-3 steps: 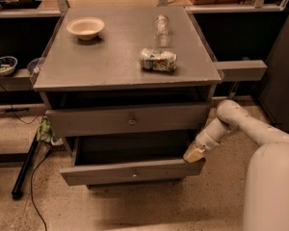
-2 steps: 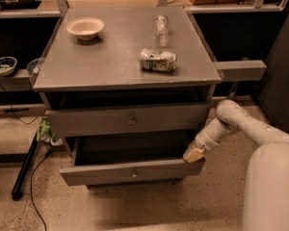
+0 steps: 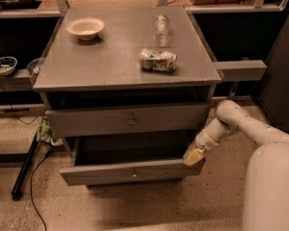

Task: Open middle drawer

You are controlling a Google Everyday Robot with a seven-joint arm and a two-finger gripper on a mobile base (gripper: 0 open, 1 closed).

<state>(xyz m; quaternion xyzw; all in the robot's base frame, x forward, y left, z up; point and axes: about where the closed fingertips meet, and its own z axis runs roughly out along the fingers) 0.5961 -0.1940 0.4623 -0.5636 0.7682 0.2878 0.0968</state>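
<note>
Speckled floor (image 3: 149, 211) carried the grey cabinet (image 3: 111, 66), whose middle drawer (image 3: 111, 173) stood pulled out, no farther than a second before. The end effector (image 3: 194, 156) sat at its right front corner, grip impossible to tell; opening looked probably complete.

A: Which areas cannot be read?
B: The middle drawer (image 3: 130, 173) interior is dark; its contents cannot be determined. The gripper (image 3: 193, 156) sits at that drawer's right front corner; contact there is unclear.
A: Anything cut off?
B: The robot body (image 3: 272, 191) exceeds 2 edges: right and bottom. The can (image 3: 157, 60) label is blurred.
</note>
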